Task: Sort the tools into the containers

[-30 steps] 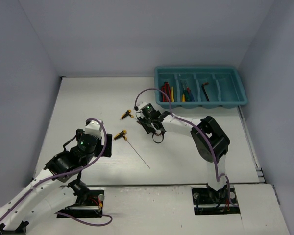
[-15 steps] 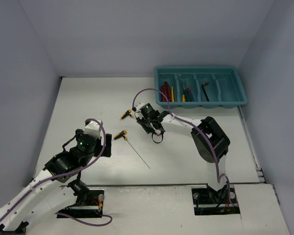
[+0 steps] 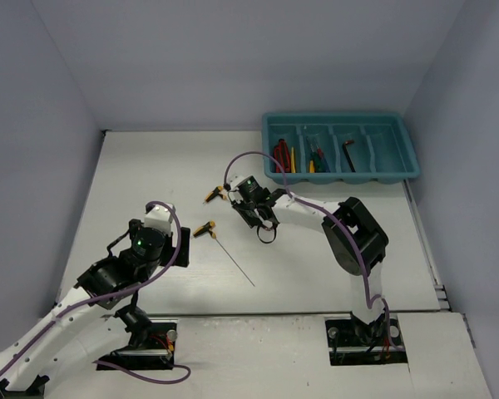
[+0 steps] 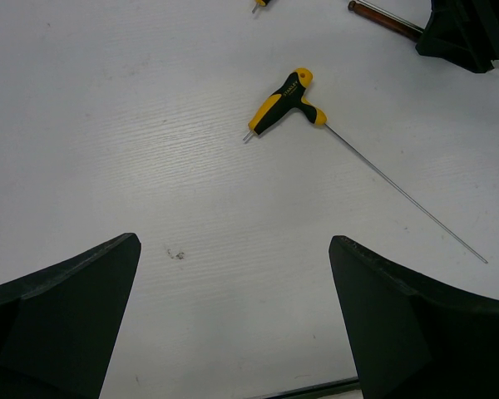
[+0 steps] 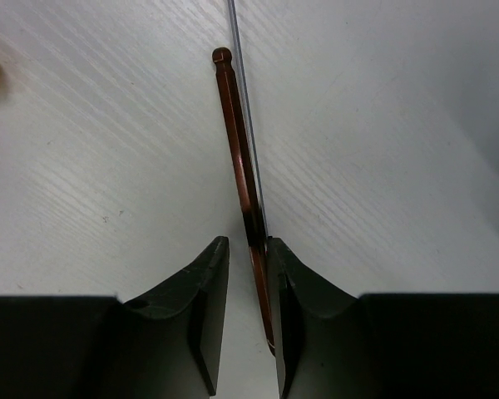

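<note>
A dark coppery hex key (image 5: 239,141) lies on the white table and runs between the fingers of my right gripper (image 5: 248,243). The gripper is closed down on it; the key rests against the right finger (image 5: 303,299). My right gripper (image 3: 266,224) sits low at mid-table. A yellow-black T-handle (image 4: 284,101) with a long thin shaft lies ahead of my open, empty left gripper (image 4: 234,241). In the top view this T-handle (image 3: 205,229) is just right of the left gripper (image 3: 180,246). A second T-handle (image 3: 215,196) lies farther back. The teal tray (image 3: 349,177) stands at the back right.
The tray's compartments hold red-handled pliers (image 3: 281,153), coloured screwdrivers (image 3: 318,158) and a dark hex key (image 3: 348,153). The thin grey shaft (image 5: 243,91) of a T-handle runs right beside the held key. Grey walls close in the table on three sides.
The right gripper's jaws have narrowed onto the hex key and the wrist has shifted slightly. The left arm has stayed still.
</note>
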Controlling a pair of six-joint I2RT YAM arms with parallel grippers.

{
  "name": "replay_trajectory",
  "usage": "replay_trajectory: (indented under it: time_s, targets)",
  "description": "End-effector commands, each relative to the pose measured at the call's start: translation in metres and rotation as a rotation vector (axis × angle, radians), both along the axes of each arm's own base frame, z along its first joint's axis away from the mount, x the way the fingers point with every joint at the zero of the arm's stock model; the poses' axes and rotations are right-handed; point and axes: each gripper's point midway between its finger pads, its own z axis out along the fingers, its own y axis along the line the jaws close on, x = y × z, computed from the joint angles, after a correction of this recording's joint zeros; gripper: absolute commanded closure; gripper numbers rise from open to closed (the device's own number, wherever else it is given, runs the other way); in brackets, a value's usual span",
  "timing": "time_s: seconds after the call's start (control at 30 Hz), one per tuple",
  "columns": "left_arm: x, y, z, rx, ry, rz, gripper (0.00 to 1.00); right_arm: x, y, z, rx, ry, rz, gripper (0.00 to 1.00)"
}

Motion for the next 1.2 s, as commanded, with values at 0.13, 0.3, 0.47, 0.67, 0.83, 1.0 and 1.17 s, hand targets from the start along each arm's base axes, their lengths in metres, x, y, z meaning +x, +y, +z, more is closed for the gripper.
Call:
replay_trajectory:
  time_s: [0.13,0.3,0.47,0.67,0.83,1.0,1.17]
  targets:
    - [0.01,-0.002,0.021,-0.039,-0.053,0.034,0.03,0.005,0.004,0.006,0.014,-0.01,0.003,0.8]
    - [0.009,-0.002,0.021,-0.04,-0.051,0.033,0.03,0.003,0.005,0.013,0.026,-0.02,0.004,0.79]
    - [0.009,-0.003,0.021,-0.044,-0.052,0.031,0.03,0.008,0.009,0.03,0.051,-0.051,0.007,0.75]
    - [0.009,-0.003,0.021,-0.045,-0.051,0.029,0.03,0.019,0.017,0.073,0.113,-0.124,-0.006,0.73]
    - [0.009,-0.003,0.022,-0.047,-0.053,0.028,0.02,0.024,0.033,0.096,0.17,-0.14,0.032,0.74]
    - [0.009,-0.003,0.022,-0.047,-0.053,0.029,0.03,0.035,0.052,0.088,0.164,-0.12,0.08,0.74]
    - [0.009,-0.002,0.022,-0.046,-0.054,0.033,0.03,0.053,0.066,0.076,0.149,-0.125,0.086,0.76]
